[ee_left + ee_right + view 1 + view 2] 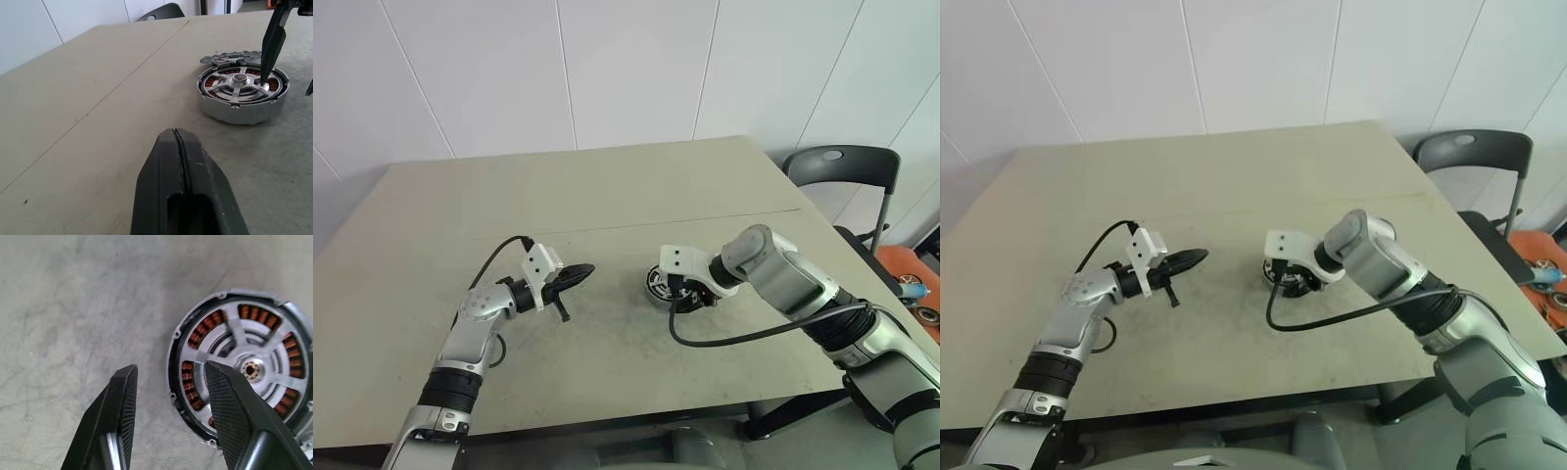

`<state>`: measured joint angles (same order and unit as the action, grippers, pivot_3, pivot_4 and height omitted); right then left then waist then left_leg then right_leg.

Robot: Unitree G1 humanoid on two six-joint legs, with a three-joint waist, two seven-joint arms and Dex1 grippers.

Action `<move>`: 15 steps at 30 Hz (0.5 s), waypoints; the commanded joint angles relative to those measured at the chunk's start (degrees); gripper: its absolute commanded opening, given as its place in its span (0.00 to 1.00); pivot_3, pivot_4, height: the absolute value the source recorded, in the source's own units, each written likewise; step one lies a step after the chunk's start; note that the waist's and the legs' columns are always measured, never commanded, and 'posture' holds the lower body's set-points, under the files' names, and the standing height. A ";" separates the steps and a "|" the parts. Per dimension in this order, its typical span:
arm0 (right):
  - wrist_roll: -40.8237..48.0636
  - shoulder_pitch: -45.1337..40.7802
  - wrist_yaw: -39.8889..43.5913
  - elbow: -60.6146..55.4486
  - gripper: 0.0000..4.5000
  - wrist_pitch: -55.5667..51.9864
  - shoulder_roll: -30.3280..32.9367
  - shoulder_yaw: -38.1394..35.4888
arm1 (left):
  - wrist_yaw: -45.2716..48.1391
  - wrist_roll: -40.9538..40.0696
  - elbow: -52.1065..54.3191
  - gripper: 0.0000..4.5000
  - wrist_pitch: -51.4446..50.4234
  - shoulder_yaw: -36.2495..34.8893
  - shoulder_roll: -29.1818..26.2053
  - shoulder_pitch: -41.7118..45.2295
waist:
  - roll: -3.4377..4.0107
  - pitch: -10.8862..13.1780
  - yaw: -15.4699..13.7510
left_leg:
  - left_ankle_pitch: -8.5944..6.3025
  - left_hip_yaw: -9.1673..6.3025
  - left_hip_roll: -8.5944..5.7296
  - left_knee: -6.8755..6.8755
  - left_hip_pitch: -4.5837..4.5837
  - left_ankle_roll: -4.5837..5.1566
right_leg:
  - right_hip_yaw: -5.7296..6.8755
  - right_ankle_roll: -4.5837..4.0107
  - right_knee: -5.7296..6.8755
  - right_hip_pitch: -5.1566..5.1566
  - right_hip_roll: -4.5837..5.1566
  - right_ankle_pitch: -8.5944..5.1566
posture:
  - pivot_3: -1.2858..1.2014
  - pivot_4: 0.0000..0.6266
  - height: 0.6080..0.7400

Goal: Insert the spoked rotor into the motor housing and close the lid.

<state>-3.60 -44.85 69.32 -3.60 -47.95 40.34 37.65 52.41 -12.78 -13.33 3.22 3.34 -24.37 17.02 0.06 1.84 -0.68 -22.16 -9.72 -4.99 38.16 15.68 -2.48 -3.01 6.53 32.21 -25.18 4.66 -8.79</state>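
1. Looking at the right wrist view, the rotor (244,364) is already sitting inside the motor housing (182,396), silver spokes over the copper windings, so I'd say the insert step is done and the lid is what's left.
2. Right gripper (168,401) hangs just above the housing with its 2 fingers spread. One finger (230,406) is over the spoked face, the other (120,406) over bare table (607,186) beside the rim. It's pinching nothing.
3. Left gripper (180,147) has its fingers pressed together, empty, parked well apart from the housing and pointing roughly toward it.
4. The lid (230,56) looks like the flat slotted grey piece lying on the table just behind the housing in the left wrist view (can't tell if it touches the housing or only sits beside it; most of it is hidden).
5. Next move, my guess: the right gripper needs to clear the housing, reach past it to the lid, grab it by the edge, then set it down flat and centred over the rotor.
6. Room-wise it's easy. The housing sits near the middle of the table, far from every edge, with open tabletop all around. The chair (842,166) beyond the right corner is well out of the way. Only real crowding is lid against housing.
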 commanded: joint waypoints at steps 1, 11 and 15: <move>-1.52 -0.09 -0.86 -0.10 0.50 1.92 0.32 -0.33 | 0.28 -0.96 1.90 0.00 0.56 -1.36 -0.89 0.21 | 0.00 0.00 0.00 | 0.00 0.00 0.00 0.00 0.00 0.00 | 0.00 0.00 0.00 0.00 0.00 0.00 | 0.52 0.00 1.00; -2.94 0.99 -1.09 1.04 0.00 3.95 -0.19 -0.47 | -0.28 -1.41 3.07 0.00 0.21 -1.88 -1.14 -0.85 | -0.01 0.00 -0.04 | -0.01 0.01 0.00 0.02 -0.10 0.01 | -0.01 0.00 0.00 0.11 0.00 0.00 | 0.52 0.00 1.00; -3.27 0.90 -1.42 1.53 0.00 3.98 -0.75 -0.49 | -0.21 -1.47 3.39 0.00 0.15 -2.11 -1.26 -1.03 | -0.02 0.00 0.00 | -0.12 -0.01 0.01 0.02 -0.16 0.23 | 0.00 -0.02 0.03 0.15 -0.01 0.01 | 0.52 0.00 1.00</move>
<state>-5.66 -43.29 68.72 -2.16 -44.13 39.85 37.82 52.28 -13.17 -12.49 3.09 2.56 -24.82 15.75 0.04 1.84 -0.68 -22.28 -9.72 -4.99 38.17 15.51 -2.26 -3.02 6.51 32.24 -25.02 4.65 -8.78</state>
